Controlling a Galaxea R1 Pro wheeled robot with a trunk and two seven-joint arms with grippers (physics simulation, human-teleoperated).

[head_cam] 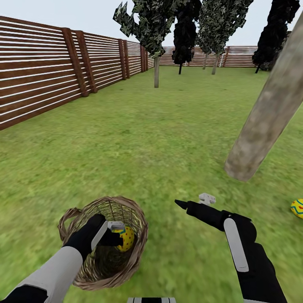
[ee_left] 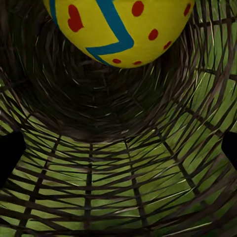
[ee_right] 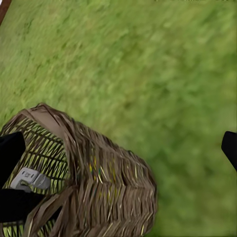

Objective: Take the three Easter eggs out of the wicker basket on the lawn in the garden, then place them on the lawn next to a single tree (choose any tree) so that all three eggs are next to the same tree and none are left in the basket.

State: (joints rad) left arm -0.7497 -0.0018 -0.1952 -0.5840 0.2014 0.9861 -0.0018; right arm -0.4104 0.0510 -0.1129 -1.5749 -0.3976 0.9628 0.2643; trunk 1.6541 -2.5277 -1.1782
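Below, the left claw [head_cam: 114, 235] is seen reaching inside the wicker basket [head_cam: 134, 219] beside an Easter egg [head_cam: 125, 238], its grip not discernible, while the right claw [head_cam: 194, 202] is held spread and empty above the lawn [head_cam: 139, 143], near another egg [head_cam: 297, 208] and the tree [head_cam: 269, 113].

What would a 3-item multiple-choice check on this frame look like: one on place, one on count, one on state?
1. Where is the left pincer?
A. inside the wicker basket
B. at the tree trunk
C. by the fence

2. How many Easter eggs show in the head view?
A. none
B. two
C. four

3. What does the right pincer hold?
A. an egg
B. the basket handle
C. nothing

Key: 1 A, it reaches in beside an egg. 2 B, one in the basket, one on the lawn at the right edge. 3 C, it hangs bare over grass.
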